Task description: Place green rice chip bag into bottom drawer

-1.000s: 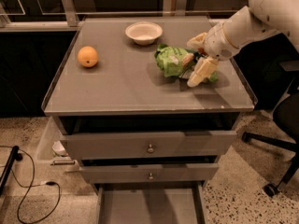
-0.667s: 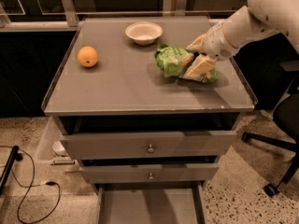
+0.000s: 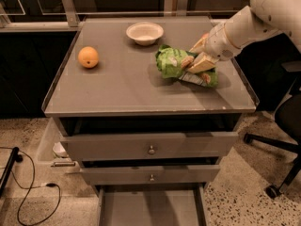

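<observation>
the hand point(image 3: 199, 55) is set on the green rice chip bag point(image 3: 171, 62), which is laid on the tabletop point(image 3: 122, 88) at its right; whether it is clamped cannot be told. the bottom drawer point(image 3: 150, 207) is pulled open below.

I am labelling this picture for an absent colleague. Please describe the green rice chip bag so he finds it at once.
On the grey cabinet's top, look at the right half, near the white bowl: the green rice chip bag lies there with the robot's hand on it. It alone is green and crinkled; the orange at the left is round and smooth.
</observation>
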### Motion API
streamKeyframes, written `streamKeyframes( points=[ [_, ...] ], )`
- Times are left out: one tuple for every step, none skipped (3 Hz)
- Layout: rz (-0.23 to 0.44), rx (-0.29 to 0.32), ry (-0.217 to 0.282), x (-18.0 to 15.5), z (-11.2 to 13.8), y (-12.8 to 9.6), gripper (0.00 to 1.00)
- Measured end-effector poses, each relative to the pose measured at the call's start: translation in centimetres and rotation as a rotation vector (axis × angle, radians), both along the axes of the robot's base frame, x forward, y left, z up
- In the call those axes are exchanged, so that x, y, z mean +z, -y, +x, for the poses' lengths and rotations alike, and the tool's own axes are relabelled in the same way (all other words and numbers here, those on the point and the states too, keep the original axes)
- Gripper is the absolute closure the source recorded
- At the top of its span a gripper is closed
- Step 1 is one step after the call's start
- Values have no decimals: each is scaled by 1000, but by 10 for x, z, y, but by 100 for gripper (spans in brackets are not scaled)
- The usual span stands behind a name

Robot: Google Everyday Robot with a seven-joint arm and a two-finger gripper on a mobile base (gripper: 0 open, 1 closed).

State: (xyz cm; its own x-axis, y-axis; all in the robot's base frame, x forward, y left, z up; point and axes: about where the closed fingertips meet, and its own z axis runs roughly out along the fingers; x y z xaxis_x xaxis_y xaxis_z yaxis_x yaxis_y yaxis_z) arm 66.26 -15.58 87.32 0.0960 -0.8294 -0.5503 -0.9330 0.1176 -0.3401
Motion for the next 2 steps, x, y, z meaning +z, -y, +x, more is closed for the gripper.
streamKeyframes(
  points=[
    [0,0,0,0,0,0,100],
    [0,0,0,0,0,0,100]
  ],
)
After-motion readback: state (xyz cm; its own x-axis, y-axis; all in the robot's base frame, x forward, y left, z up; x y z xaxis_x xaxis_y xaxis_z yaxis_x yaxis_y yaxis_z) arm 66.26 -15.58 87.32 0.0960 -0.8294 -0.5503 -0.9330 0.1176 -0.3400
